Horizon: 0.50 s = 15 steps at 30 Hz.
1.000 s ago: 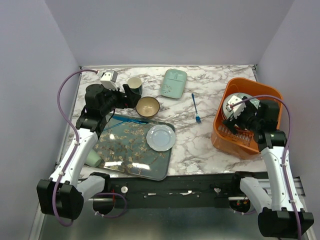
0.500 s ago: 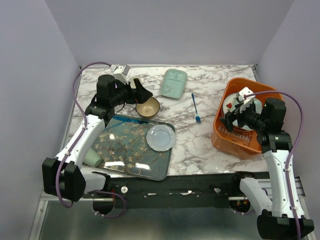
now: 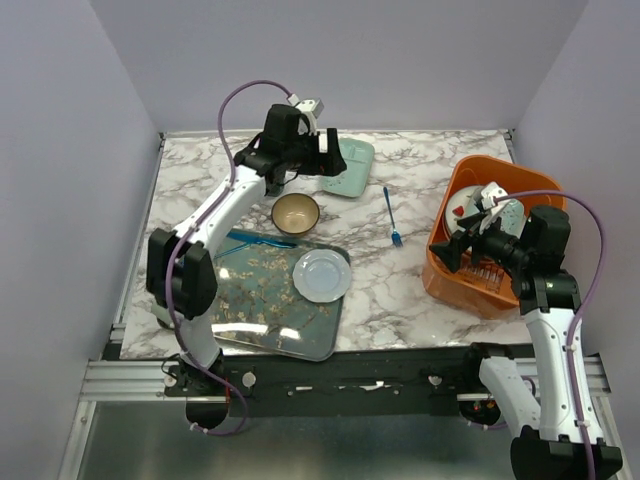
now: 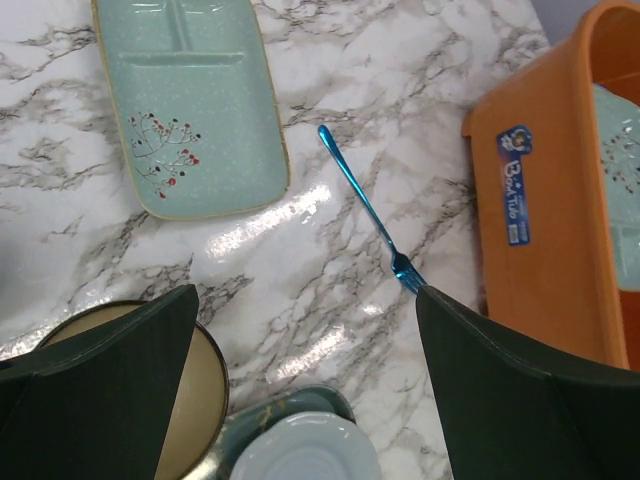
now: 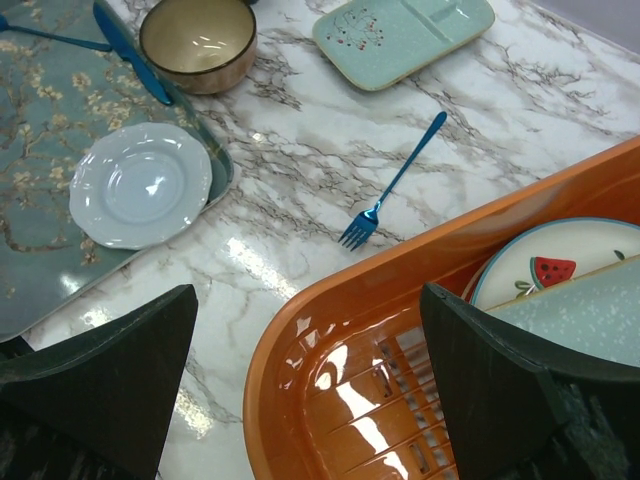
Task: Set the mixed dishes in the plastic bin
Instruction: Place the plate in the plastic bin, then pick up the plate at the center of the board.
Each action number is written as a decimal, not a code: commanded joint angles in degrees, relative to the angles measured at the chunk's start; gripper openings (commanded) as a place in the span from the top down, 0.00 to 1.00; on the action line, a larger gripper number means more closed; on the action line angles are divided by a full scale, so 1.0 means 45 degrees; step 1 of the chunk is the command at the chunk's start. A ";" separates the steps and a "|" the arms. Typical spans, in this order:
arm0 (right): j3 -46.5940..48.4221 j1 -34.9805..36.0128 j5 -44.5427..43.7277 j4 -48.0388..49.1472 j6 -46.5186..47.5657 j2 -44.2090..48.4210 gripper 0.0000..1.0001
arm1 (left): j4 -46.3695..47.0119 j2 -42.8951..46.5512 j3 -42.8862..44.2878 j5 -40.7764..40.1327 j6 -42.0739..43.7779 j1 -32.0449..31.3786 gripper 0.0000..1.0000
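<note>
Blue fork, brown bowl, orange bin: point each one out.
blue fork (image 5: 405, 165), right wrist view, middle of its handle
brown bowl (image 5: 197, 40), right wrist view, inner floor
orange bin (image 4: 548, 250), left wrist view, outer wall

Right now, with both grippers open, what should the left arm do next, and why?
Probably lower the open left gripper onto the nearest end of the mint dish: it hangs empty close to that dish, which lies on the table outside the orange bin.
</note>
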<state>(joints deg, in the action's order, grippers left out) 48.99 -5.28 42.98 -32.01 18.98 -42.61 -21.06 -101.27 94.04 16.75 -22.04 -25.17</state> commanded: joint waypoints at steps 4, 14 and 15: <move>-0.0204 -0.0097 0.0527 0.0375 -0.0293 0.0348 0.00 | -0.2390 -0.3273 0.3806 -0.0949 0.0543 -0.0169 0.02; -0.0223 -0.0097 0.0468 0.0394 -0.0332 0.0289 0.00 | -0.4050 -0.7336 0.8338 -0.2236 0.0504 -0.0188 0.09; -0.0223 -0.0097 0.0468 0.0394 -0.0332 0.0270 0.00 | -0.4051 -0.7725 0.8669 -0.2471 0.0523 -0.0169 0.13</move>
<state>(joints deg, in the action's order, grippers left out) 48.73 -5.37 44.23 -31.16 18.00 -41.52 -34.87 -130.37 127.22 11.18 -20.36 -25.65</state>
